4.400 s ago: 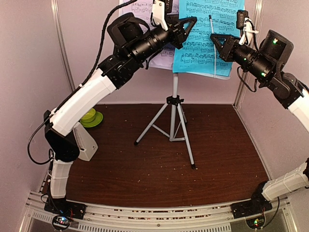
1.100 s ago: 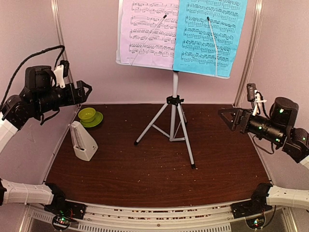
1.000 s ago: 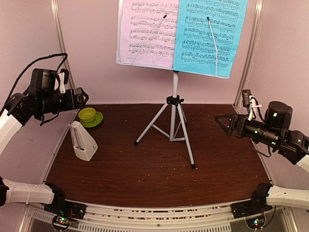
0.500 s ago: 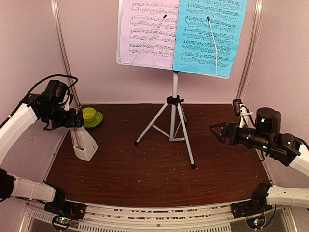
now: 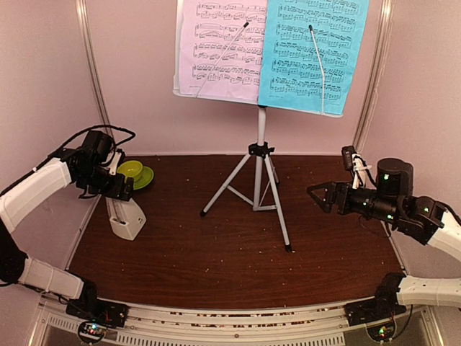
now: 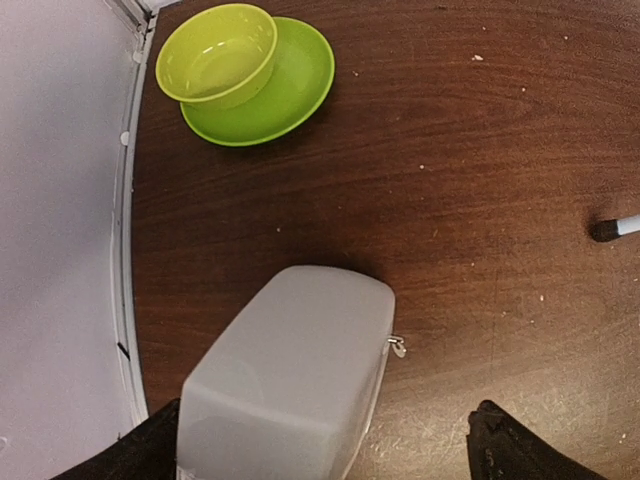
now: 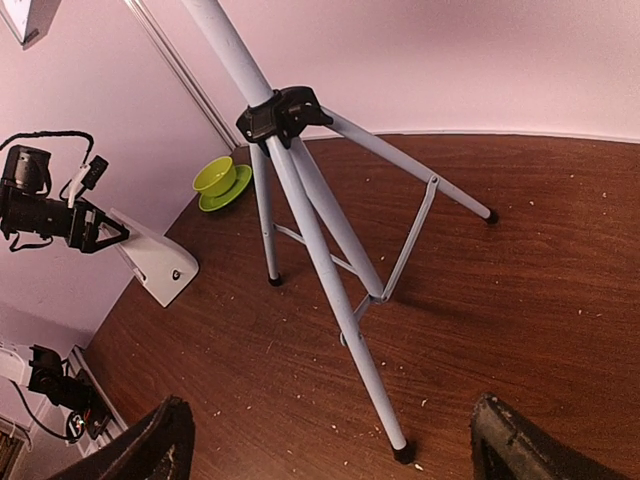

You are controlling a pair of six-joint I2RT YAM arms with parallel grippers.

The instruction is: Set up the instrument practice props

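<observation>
The left gripper [image 6: 322,452] hangs open just over the metronome [image 6: 290,385] on the worktop [image 6: 480,200]. The right gripper [image 7: 335,445], also open, faces the stand [image 7: 305,200], well apart from it.

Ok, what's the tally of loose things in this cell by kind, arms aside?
Music stand: 1
Sheet-music pages: 2, lilac page and cyan page
Metronome: 1
Lime-green bowl: 1
Lime-green saucer: 1
Total: 6

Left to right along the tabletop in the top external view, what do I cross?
metronome → music stand tripod → right gripper. The left gripper and green bowl overlap the metronome, so omitted.
</observation>
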